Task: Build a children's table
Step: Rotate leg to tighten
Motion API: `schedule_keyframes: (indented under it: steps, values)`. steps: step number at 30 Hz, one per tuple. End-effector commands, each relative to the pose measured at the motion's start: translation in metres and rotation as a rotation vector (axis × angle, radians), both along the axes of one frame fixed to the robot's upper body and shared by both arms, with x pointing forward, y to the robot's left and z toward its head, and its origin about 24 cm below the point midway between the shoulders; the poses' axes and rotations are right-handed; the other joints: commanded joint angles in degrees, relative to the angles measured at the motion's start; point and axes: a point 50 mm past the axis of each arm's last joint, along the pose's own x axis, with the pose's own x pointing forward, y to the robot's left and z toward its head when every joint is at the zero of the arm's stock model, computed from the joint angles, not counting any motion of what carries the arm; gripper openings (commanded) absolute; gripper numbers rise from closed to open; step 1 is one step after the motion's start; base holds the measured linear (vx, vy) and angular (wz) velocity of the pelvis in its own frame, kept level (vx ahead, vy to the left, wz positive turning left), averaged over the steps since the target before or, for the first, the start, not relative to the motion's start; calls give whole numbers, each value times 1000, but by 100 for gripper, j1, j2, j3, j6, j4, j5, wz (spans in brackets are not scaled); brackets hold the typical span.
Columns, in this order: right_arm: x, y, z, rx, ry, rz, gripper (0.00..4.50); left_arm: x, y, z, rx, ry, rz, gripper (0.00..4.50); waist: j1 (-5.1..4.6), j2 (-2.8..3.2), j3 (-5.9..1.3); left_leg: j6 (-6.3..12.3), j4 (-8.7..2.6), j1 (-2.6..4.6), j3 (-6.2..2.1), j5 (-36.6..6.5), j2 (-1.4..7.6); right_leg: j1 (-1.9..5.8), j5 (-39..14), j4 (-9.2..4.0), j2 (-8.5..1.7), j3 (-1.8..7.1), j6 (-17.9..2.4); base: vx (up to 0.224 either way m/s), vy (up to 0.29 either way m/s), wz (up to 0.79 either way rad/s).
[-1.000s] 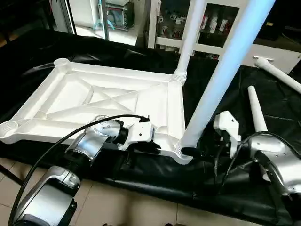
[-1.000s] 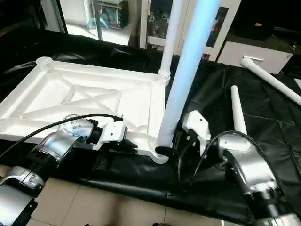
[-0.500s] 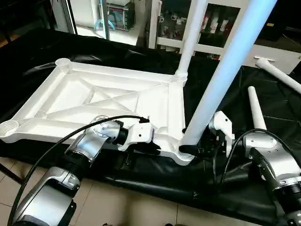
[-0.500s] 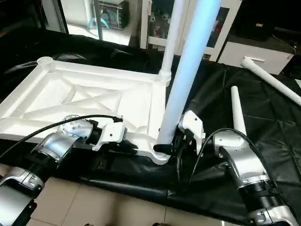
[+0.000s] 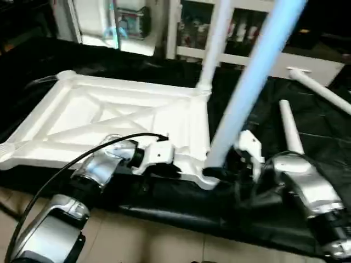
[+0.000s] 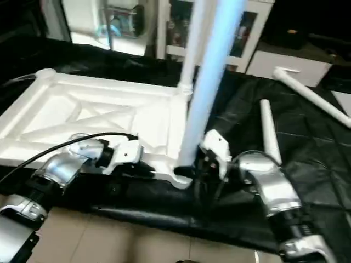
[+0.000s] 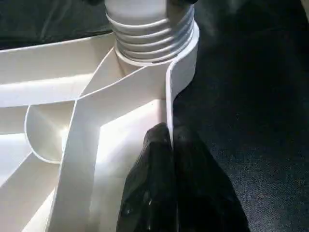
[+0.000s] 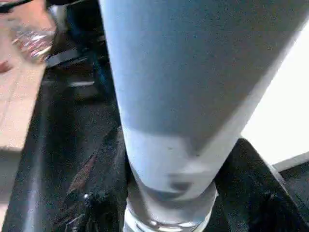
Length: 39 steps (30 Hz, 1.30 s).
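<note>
The white tabletop [image 5: 109, 118] lies upside down on the black cloth, its X ribs facing up. One leg [image 5: 214, 44] stands in the far right corner socket. A second leg [image 5: 247, 93] leans in the near right socket [image 5: 211, 178]. My right gripper [image 5: 219, 172] is shut on that leg just above its base, with a black finger [image 8: 104, 193] on each side of the tube [image 8: 193, 96]. My left gripper [image 7: 170, 137] is shut on the tabletop's thin near rim, a little way from the leg's ribbed end [image 7: 149, 34].
Two loose white legs lie on the cloth at the right, one [image 5: 288, 126] just beyond my right arm and another [image 5: 321, 90] further back. White shelving [image 5: 241, 38] stands behind the table. The cloth's front edge drops to a tiled floor [image 5: 164, 241].
My right gripper has moved in from the right and closed around the base of the near leg. The left gripper has kept its hold on the rim. The camera has shifted a little.
</note>
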Motion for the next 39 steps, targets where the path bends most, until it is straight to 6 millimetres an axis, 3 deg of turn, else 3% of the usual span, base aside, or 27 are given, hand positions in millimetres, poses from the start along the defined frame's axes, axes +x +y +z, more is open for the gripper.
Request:
schedule_keyframes:
  steps: [1, 2, 4, 6, 8, 11, 12, 15, 17, 18, 19, 20, 21, 22, 23, 24, 25, 26, 27, 28, 29, 30, 31, 33, 35, 37, 39]
  values:
    - [8, -15, -19, -99, 55, -220, 204, -9, -13, -10, 6, 48, -57, 0, 24, 13, -239, 93, -480, -77, -134, -2021, 189, 278, -3470, -531, -350, 180, -569, 0, 0, 0]
    - [13, -11, -23, -78, 75, -349, 204, -1, -21, -9, -10, 26, 45, 0, -6, 72, -209, 54, -498, -76, -154, -2141, 186, 264, -3634, -571, -343, 159, -472, 0, 0, 0]
    - [15, -9, -24, -77, 78, -399, 204, 2, -23, -9, -12, 14, 88, 0, -30, 62, -204, -7, -492, -59, -172, -2269, 171, 241, -3784, -607, -333, 115, -390, -25, 12, -5]
    - [22, -6, -29, -47, 99, -590, 204, 12, -37, -4, -80, 1, 212, 0, -67, 96, -197, -2, -456, 45, -176, -2563, 142, 188, -4050, -727, -329, 37, -261, -25, 12, -5]
    - [26, -3, -32, -26, 120, -687, 204, 18, -45, 0, -116, -11, 288, 0, -152, 159, -212, -35, -507, 9, -234, -2701, 193, 262, -3605, -734, -329, -85, -373, 0, 0, 0]
    - [32, 12, -40, -7, 124, -874, 203, 34, -63, 10, -190, -91, 477, 0, -222, 224, -198, -20, -523, 65, -267, -3071, 215, 285, -3254, -791, -324, -177, -443, -24, 35, -3]
    - [33, 16, -41, -6, 124, -906, 202, 36, -67, 12, -195, -118, 498, 0, -243, 212, -184, 37, -500, 123, -255, -3206, 187, 264, -3371, -865, -313, -264, -376, 0, 0, 0]
    - [36, 30, -41, 16, 129, -952, 202, 41, -72, 17, -219, -172, 529, 0, -261, 265, -149, 129, -507, 106, -258, -3162, 179, 320, -3500, -969, -353, -367, -190, 0, 0, 0]
    - [38, 35, -37, 23, 116, -958, 202, 42, -72, 17, -187, -210, 512, 0, -317, 353, -70, 106, -582, 188, -290, -3783, 250, 342, -3424, -1015, -304, -560, -45, 0, 0, 0]
    - [38, 35, -37, 23, 116, -958, 202, 42, -72, 17, -187, -210, 512, 0, -314, 376, -83, 69, -634, 137, -326, -3927, 302, 436, -3218, -898, -311, -537, -53, 0, 0, 0]
    - [39, 38, -32, 60, 104, -951, 202, 41, -71, 16, -176, -221, 498, 0, -266, 411, -69, 36, -812, 17, -356, -4230, 427, 556, -2605, -595, -305, -377, -176, 0, 0, 0]
    - [39, 38, -31, 61, 104, -951, 202, 41, -71, 16, -176, -222, 498, 0, -234, 380, -49, -23, -812, 124, -288, -4323, 366, 416, -2672, -633, -326, -288, -297, 0, 0, 0]
    - [40, 38, -28, 87, 92, -932, 202, 41, -70, 15, -167, -219, 488, 0, -256, 267, -50, 5, -514, 333, -200, -3824, 103, 151, -3818, -1006, -415, -367, -169, 0, 0, 0]
    - [41, 37, -21, 118, 50, -904, 202, 40, -68, 12, -154, -220, 474, 0, -264, 211, -26, 63, -343, 416, -155, -3452, 4, 58, -4415, -1223, -457, -505, -8, 0, 0, 0]
    - [41, 37, -20, 120, 47, -902, 202, 40, -68, 12, -153, -220, 474, 0, -264, 277, -61, 162, -259, 329, -157, -2848, -15, 223, -4650, -1302, -506, -654, 255, 0, 0, 0]
    - [40, 38, -15, 164, 34, -859, 237, 40, -67, 10, -149, -217, 466, 0, -269, 307, -76, 196, -328, 240, -195, -2788, 62, 345, -4405, -1255, -514, -693, 296, 71, -3, -10]
    - [38, 37, -9, 216, 17, -816, 272, 39, -65, 8, -145, -210, 456, 0, -217, 415, -77, 183, -537, 69, -302, -3142, 300, 541, -3747, -1026, -484, -640, 299, 72, 20, -8]
    - [36, 36, -5, 246, 9, -788, 272, 38, -64, 7, -145, -203, 441, 0, -194, 425, -92, 121, -766, -19, -386, -3687, 509, 643, -2673, -602, -448, -440, 35, 72, 20, -8]
    - [34, 33, 1, 275, 1, -756, 274, 37, -62, 6, -145, -193, 426, 0, -177, 398, -55, 69, -806, 15, -354, -3889, 505, 557, -2387, -586, -420, -363, -91, 0, 0, 0]
    - [31, 30, 6, 293, -14, -724, 280, 35, -61, 4, -146, -179, 410, 0, -157, 270, -19, 22, -628, 238, -222, -3740, 237, 270, -3139, -895, -470, -372, -197, 53, -27, 19]
    - [30, 28, 8, 298, -20, -711, 280, 35, -60, 4, -146, -173, 403, 0, -104, 178, -51, 131, -399, 275, -125, -2842, 9, 190, -4206, -1086, -545, -409, -38, 53, -27, 19]
    - [28, 26, 11, 303, -29, -691, 305, 33, -60, 3, -150, -162, 379, 0, -92, 172, -89, 198, -396, 141, -147, -2353, 9, 317, -4283, -1021, -619, -374, -14, 65, -18, -5]
    - [26, 22, 14, 314, -37, -663, 314, 31, -59, 2, -153, -140, 360, 0, -41, 221, -129, 272, -511, -118, -212, -1706, 110, 516, -3938, -911, -614, -316, 26, 61, -5, -14]
    - [20, 12, 22, 307, -71, -603, 321, 27, -55, 0, -158, -92, 302, 0, 10, 231, -168, 349, -535, -80, -187, -1345, 224, 411, -2634, -748, -547, -206, -466, 57, -4, -7]
    - [12, -3, 28, 266, -115, -539, 347, 21, -47, -5, -131, -31, 237, 0, 59, 158, -183, 452, -527, -122, -136, -1168, 208, 408, -2135, -611, -503, -125, -740, 0, 0, 0]
    - [8, -10, 31, 246, -130, -508, 358, 19, -43, -7, -117, -7, 210, 0, 88, 150, -170, 558, -485, -47, -41, -1230, 196, 290, -2038, -575, -475, -44, -980, 61, -14, 12]
    - [-5, -29, 38, 179, -146, -393, 369, 11, -32, -9, -92, 67, 112, 0, 128, 144, -192, 635, -470, 7, 13, -1236, 202, 271, -2056, -541, -457, 32, -1086, 78, -24, 17]
